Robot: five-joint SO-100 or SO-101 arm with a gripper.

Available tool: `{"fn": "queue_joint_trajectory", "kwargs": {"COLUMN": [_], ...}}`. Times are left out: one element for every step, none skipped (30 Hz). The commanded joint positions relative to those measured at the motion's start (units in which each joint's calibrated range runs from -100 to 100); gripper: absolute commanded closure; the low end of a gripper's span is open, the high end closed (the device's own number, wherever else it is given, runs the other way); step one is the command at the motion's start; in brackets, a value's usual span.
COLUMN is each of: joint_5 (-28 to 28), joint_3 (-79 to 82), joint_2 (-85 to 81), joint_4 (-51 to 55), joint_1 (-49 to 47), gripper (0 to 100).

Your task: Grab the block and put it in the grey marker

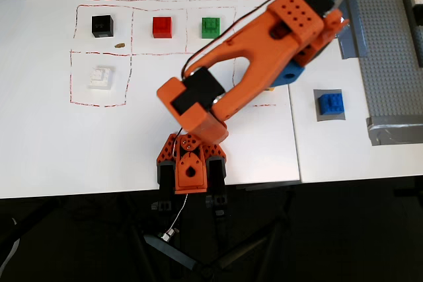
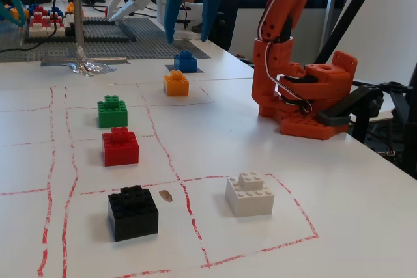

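Note:
The blue brick (image 1: 329, 104) sits on the dark grey square patch (image 1: 318, 115) at the right of the table in the overhead view. In the fixed view the blue brick (image 2: 185, 61) stands on the patch (image 2: 199, 68) behind the orange-yellow brick (image 2: 176, 84). My gripper (image 2: 189, 37) has blue fingers (image 2: 172, 11). It hangs open and empty in the air just above and in front of the blue brick, apart from it. In the overhead view the orange arm (image 1: 264, 51) covers most of the gripper; only a blue part of it (image 1: 289, 74) shows, left of the patch.
Green (image 1: 210, 27), red (image 1: 162, 26), black (image 1: 102, 25) and white (image 1: 100, 76) bricks stand in red-lined squares on the left. A large grey studded baseplate (image 1: 390, 64) lies at the right edge. Crumpled foil (image 2: 88, 66) lies by a pole. The arm's base (image 1: 192, 163) stands at the table's front.

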Motion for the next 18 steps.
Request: {"fn": "queue_joint_trajectory", "kwargs": {"joint_5": [-5.52, -7.23, -8.94, -10.55, -12.21, -13.63, -15.04, -16.75, -18.27, -19.58, -20.85, -22.27, -23.44, -24.52, -25.59, -26.76, -27.89, -29.01], "joint_3": [2.92, 4.46, 5.64, 6.45, 7.27, 8.18, 8.99, 9.45, 9.99, 10.99, 12.53, 14.43, 16.79, 19.33, 21.87, 24.31, 26.76, 29.39], "joint_2": [-9.18, -10.56, -11.51, -12.11, -12.89, -13.66, -14.18, -14.78, -15.47, -16.16, -17.19, -18.40, -19.95, -21.67, -23.31, -24.86, -26.67, -28.74], "joint_4": [-2.35, -3.58, -4.72, -5.78, -7.42, -9.29, -11.01, -12.80, -14.84, -17.21, -20.15, -23.42, -26.93, -30.03, -32.80, -35.33, -37.54, -39.66], "joint_1": [-10.03, -13.38, -16.64, -19.73, -22.91, -25.82, -28.64, -31.29, -33.94, -36.14, -38.26, -39.93, -41.35, -42.67, -43.82, -44.87, -46.02, -47.26], "gripper": [79, 80, 81, 83, 84, 86, 88, 89, 91, 93, 95, 98, 100, 100, 100, 100, 100, 100]}}
